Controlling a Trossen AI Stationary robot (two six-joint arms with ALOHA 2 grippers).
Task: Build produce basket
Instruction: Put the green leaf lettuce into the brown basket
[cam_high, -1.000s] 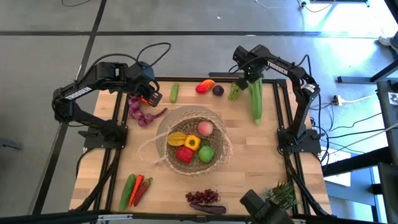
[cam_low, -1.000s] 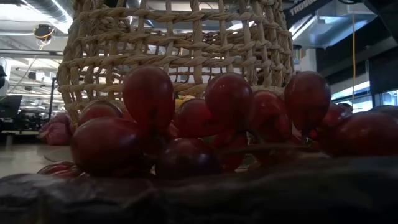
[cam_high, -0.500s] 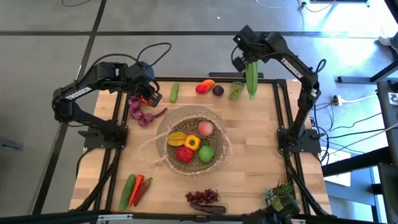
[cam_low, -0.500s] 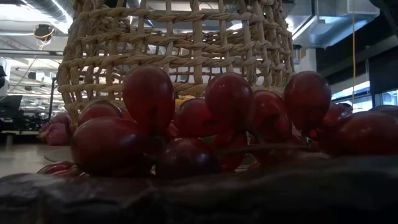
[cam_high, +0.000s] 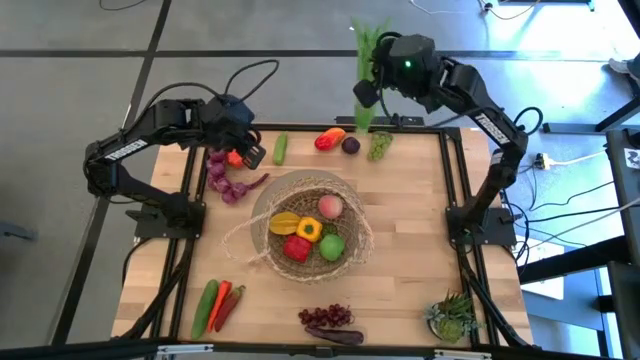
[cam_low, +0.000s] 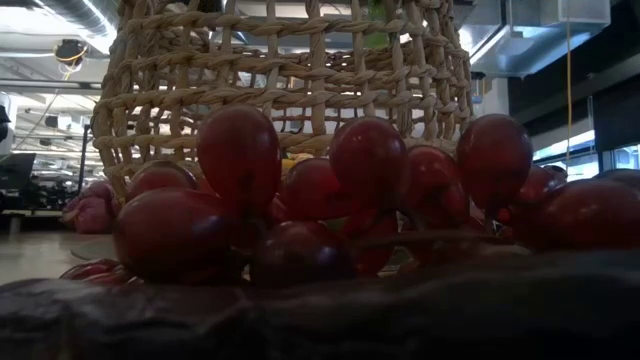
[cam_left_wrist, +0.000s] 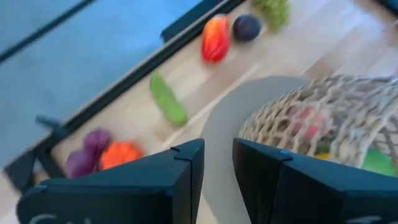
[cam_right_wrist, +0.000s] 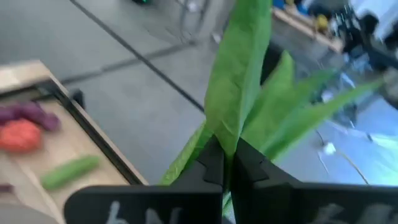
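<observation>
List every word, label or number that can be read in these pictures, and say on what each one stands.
"TROSSEN": white letters on the dark left arm, small but just readable from above.
White letters on the dark right arm: too small to read.
Pale marks on the body of the left gripper, cut by the picture edge: unreadable.
Pale marks on the body of the right gripper: blurred, unreadable.
Nothing else carries text.

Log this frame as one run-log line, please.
right gripper: shut on leafy stalk, lifted past table's far edge | left gripper: empty, far-left | basket: centre, holds some produce
</observation>
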